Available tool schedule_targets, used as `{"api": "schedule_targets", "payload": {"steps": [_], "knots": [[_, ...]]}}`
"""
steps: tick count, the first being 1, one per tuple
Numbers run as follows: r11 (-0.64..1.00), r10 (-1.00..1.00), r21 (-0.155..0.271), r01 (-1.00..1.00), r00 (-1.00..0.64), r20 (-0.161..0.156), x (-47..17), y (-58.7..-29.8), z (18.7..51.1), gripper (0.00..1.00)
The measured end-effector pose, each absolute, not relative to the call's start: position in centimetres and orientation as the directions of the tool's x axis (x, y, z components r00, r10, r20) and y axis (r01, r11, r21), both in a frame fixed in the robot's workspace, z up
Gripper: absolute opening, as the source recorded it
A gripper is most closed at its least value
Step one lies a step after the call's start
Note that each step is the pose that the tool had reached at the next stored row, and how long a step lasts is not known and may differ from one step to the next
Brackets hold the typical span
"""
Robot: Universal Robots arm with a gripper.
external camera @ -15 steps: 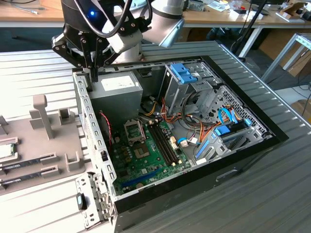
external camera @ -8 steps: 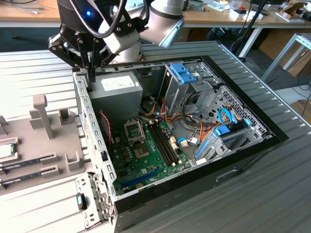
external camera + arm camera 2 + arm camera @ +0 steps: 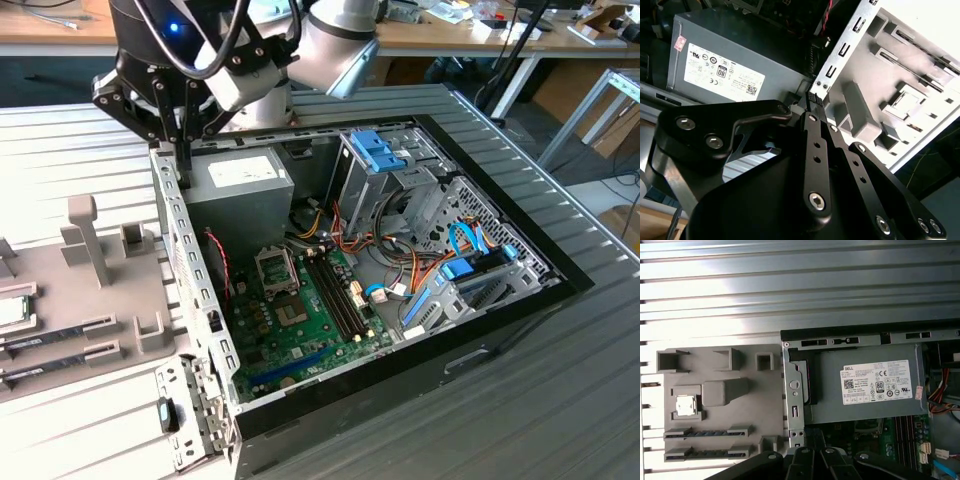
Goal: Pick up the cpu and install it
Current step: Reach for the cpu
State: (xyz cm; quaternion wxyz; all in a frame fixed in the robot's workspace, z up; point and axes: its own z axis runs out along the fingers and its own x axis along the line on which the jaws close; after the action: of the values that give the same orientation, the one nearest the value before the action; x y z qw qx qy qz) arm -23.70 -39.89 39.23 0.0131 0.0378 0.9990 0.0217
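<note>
Above the case wall (image 3: 178, 235): my hand (image 3: 185, 168), clenched empty. I logged the cpu (image 3: 11, 311) at its eight o'clock, exterior view, nested in a tray (image 3: 62, 292) recess, likely for steadiness.

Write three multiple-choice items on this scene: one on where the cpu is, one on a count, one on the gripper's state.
1. Where is the cpu?
A. in the motherboard's socket
B. in a recess of the grey tray beside the computer case
C. in the gripper

2. How many memory sticks lie on the tray?
A. one
B. two
C. four

3. The gripper is:
A. shut on the cpu
B. shut on a memory stick
C. holding nothing

Answers:
1 B: the first wrist view shows the chip sitting in the tray.
2 B: two long sticks lie side by side in their holders.
3 C: in the second wrist view its fingertips meet with nothing between them.
</note>
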Motion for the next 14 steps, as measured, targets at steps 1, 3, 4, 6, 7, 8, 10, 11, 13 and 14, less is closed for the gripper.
{"api": "schedule_targets", "payload": {"steps": [1, 3, 4, 6, 7, 8, 10, 11, 13, 14], "knots": [[0.996, 0.076, 0.044, 0.075, -0.997, -0.024, -23.7, -39.9, 39.2, 0.11], [0.996, 0.076, 0.044, 0.075, -0.997, -0.024, -23.9, -39.9, 39.2, 0.11], [0.996, 0.076, 0.044, 0.075, -0.997, -0.024, -23.9, -39.9, 39.2, 0.11], [0.996, 0.076, 0.044, 0.075, -0.997, -0.024, -24.1, -39.9, 39.2, 0.11], [0.996, 0.076, 0.044, 0.075, -0.997, -0.024, -24.2, -39.9, 39.2, 0.11], [0.996, 0.076, 0.044, 0.075, -0.997, -0.024, -24.3, -39.9, 39.2, 0.11], [0.996, 0.076, 0.044, 0.075, -0.997, -0.024, -24.5, -39.9, 39.2, 0.11], [0.996, 0.076, 0.044, 0.075, -0.997, -0.025, -24.6, -39.9, 39.2, 0.11], [0.996, 0.076, 0.044, 0.075, -0.997, -0.025, -24.7, -39.9, 39.2, 0.11], [0.996, 0.076, 0.044, 0.075, -0.997, -0.024, -24.8, -39.9, 39.2, 0.11]]}}
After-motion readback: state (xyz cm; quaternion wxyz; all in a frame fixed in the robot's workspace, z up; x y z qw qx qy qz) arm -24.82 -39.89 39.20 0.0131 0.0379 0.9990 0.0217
